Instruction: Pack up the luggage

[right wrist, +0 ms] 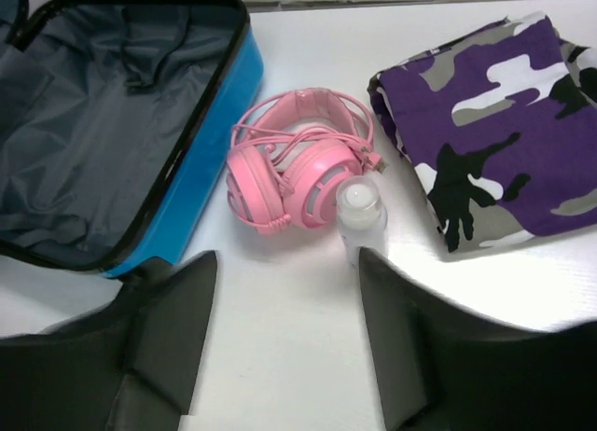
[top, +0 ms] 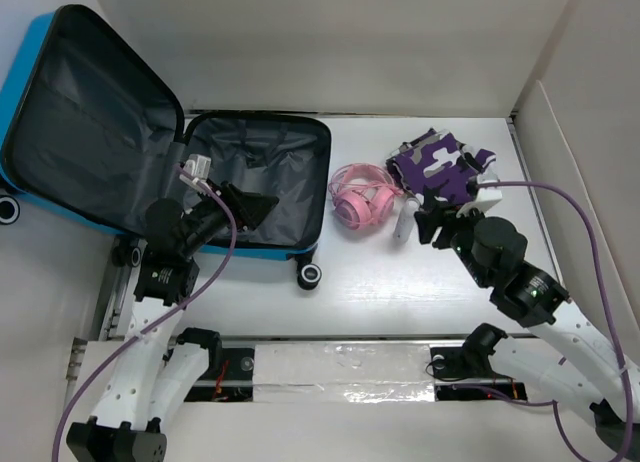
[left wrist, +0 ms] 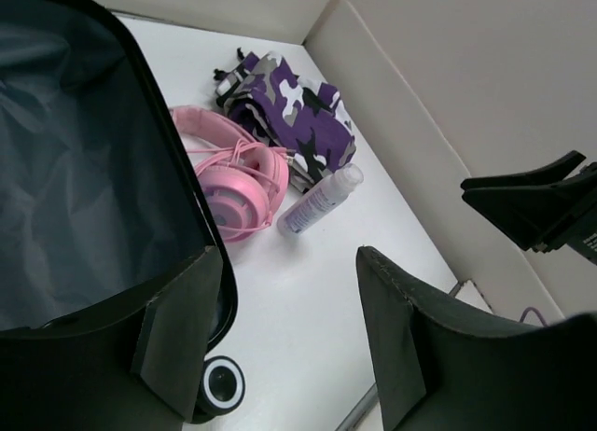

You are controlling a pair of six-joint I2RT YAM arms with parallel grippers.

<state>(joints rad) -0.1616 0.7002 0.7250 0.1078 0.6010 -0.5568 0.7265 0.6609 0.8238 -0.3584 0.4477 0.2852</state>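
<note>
The blue suitcase (top: pixel 262 187) lies open at the left, its dark grey lining bare and its lid (top: pixel 90 132) raised. Pink headphones (top: pixel 362 196), a small clear bottle (top: pixel 403 222) and folded purple camouflage cloth (top: pixel 437 162) lie on the table to its right. My left gripper (top: pixel 257 204) is open and empty over the suitcase's near right part. My right gripper (top: pixel 432 222) is open and empty just right of the bottle. The right wrist view shows the bottle (right wrist: pixel 360 212), the headphones (right wrist: pixel 297 160) and the cloth (right wrist: pixel 504 142) ahead of the fingers.
A suitcase wheel (top: pixel 310 274) sits at the near corner, another (top: pixel 8 210) at far left. White walls enclose the table at the back and at the right (top: pixel 560 132). A metal rail (top: pixel 340 367) runs along the near edge.
</note>
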